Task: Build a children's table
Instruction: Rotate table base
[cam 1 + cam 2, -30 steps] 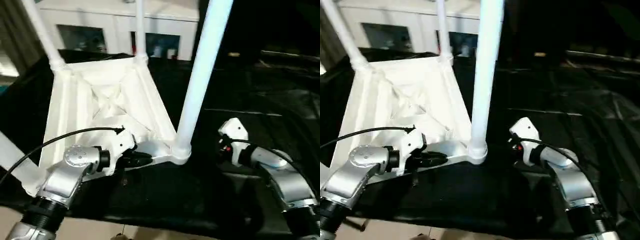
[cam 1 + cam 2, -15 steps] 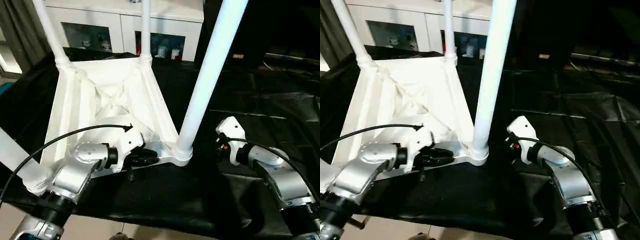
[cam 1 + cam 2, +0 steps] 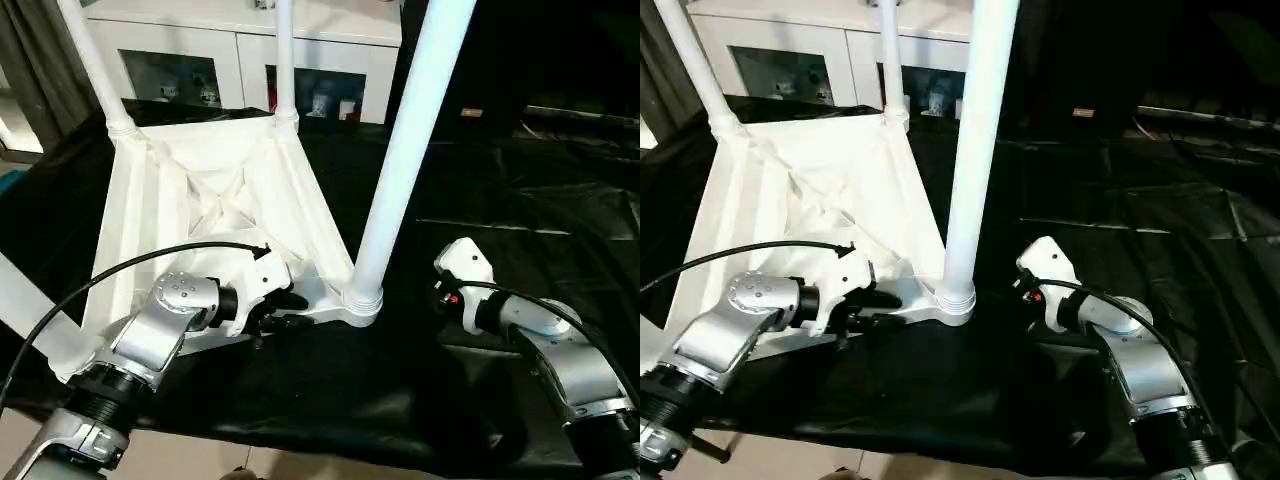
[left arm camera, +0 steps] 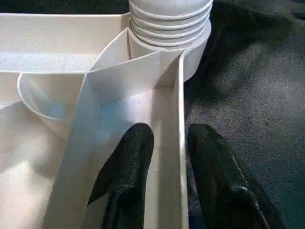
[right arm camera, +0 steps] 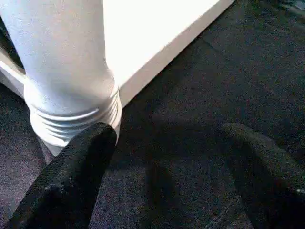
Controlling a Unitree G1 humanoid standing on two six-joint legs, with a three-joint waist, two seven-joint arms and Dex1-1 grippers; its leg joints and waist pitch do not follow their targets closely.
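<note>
The children's table lies upside down on a black cloth: a white ribbed tabletop point(image 3: 220, 200) with several white tubular legs standing up from its corner sockets. The nearest leg point(image 3: 400, 170) rises from the near right socket point(image 3: 362, 300). My left gripper point(image 3: 288, 308) is at the tabletop's near rim point(image 4: 181, 95), just left of that socket. Its black fingers point(image 4: 128, 157) straddle the thin rim wall, slightly open, with a gap on the inner side. My right gripper point(image 5: 167, 131) hovers low over the cloth just right of the socket, wide open and holding nothing.
A white glass-door cabinet point(image 3: 240, 60) stands behind the table. The black cloth point(image 3: 500, 190) stretches wrinkled to the right of the tabletop. A black cable point(image 3: 130, 270) loops from my left wrist across the near rim. The cloth's front edge runs close below my arms.
My left gripper's fingers have spread apart at the near rim, easing off the wall. The right gripper has stayed open beside the socket. The view itself has shifted a little.
</note>
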